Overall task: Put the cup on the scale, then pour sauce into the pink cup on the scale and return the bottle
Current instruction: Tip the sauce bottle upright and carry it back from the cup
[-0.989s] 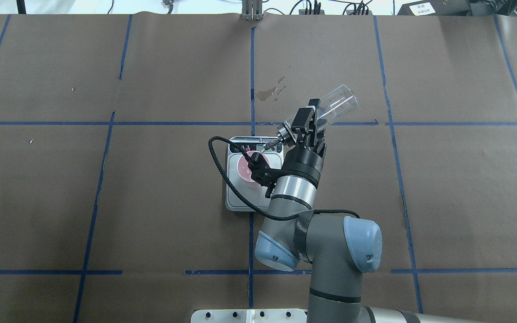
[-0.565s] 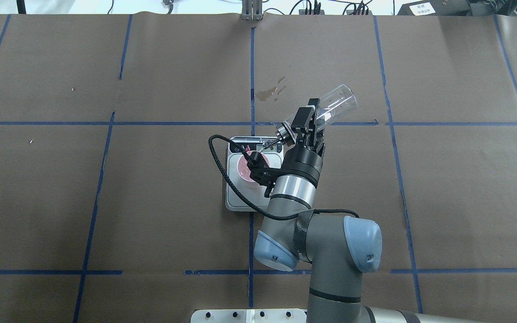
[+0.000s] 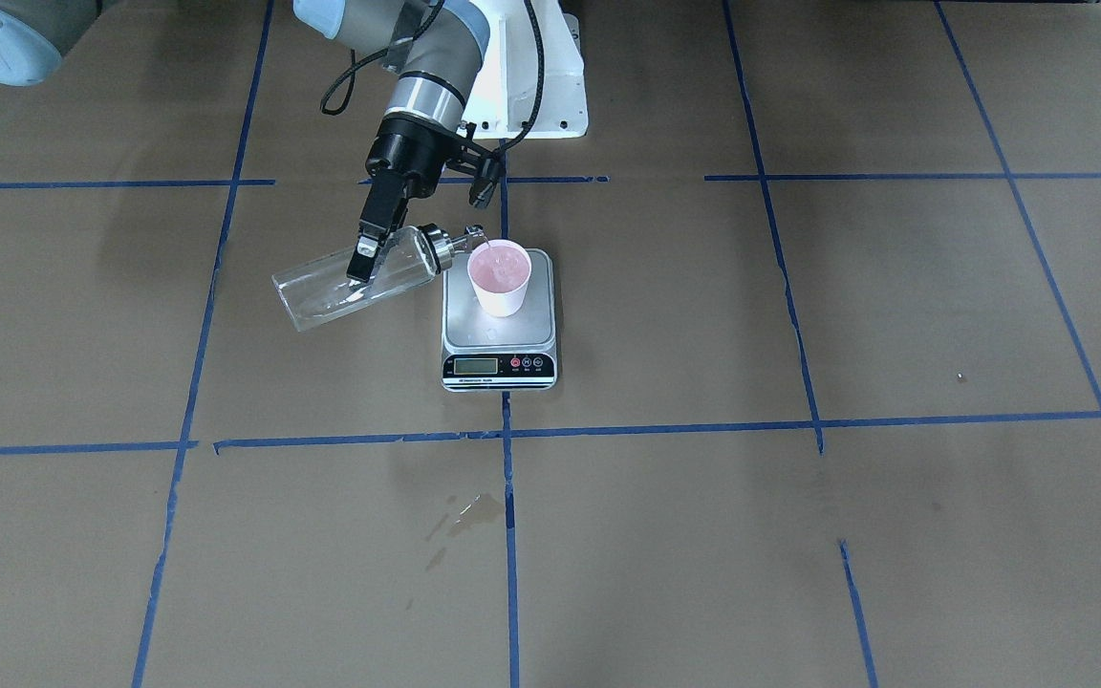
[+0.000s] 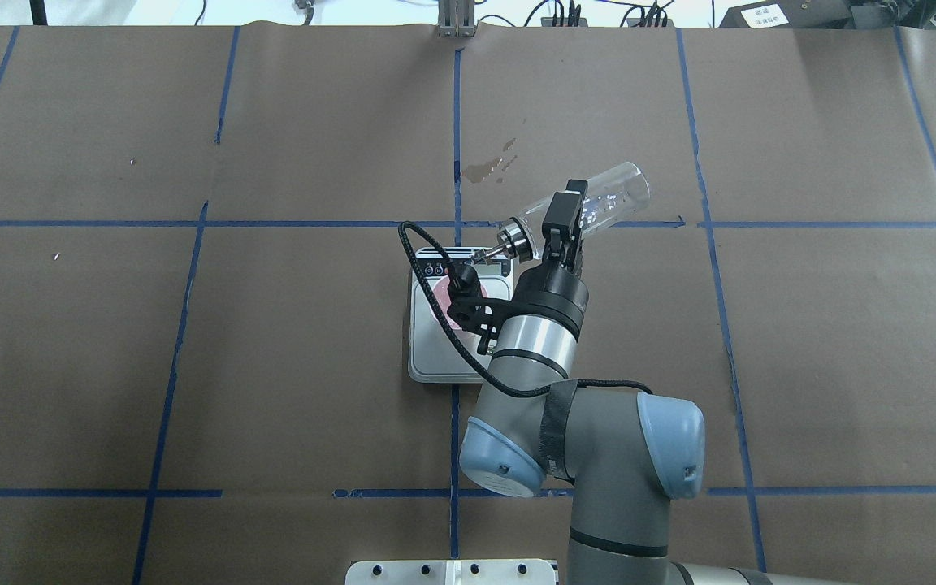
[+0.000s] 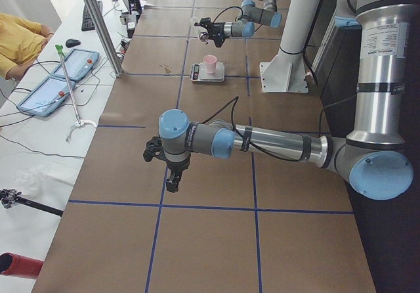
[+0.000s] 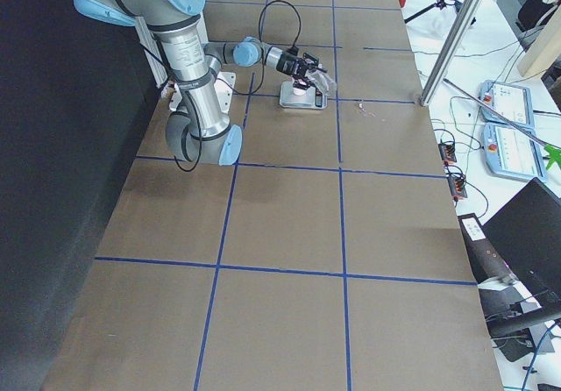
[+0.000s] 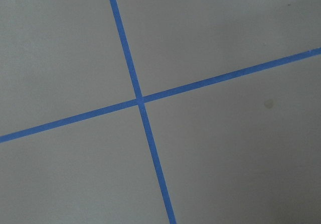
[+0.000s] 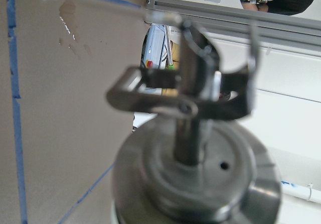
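The pink cup [image 3: 500, 277] stands upright on the scale [image 3: 498, 334]. My right gripper [image 3: 359, 263] is shut on the clear glass bottle [image 3: 340, 282], which lies tilted near level beside the scale. Its metal pourer cap [image 3: 436, 250] and thin spout reach the cup's rim. In the overhead view the right gripper [image 4: 565, 213] holds the bottle [image 4: 606, 199], and my wrist hides most of the cup [image 4: 438, 305] on the scale [image 4: 435, 357]. The right wrist view shows the cap [image 8: 195, 174] close up. My left gripper [image 5: 172, 178] hangs over bare table far from the scale; I cannot tell its state.
A dried stain [image 4: 488, 166] marks the brown paper beyond the scale. The white robot base plate [image 3: 531, 76] sits behind the scale. Blue tape lines cross the table. An operator's tablets [image 5: 59, 76] lie off the table's far side.
My right wrist has rotated, and the bottle lies flatter. Its cap and spout have shifted slightly away from the cup's middle. The wrist and its cable now cover more of the cup.
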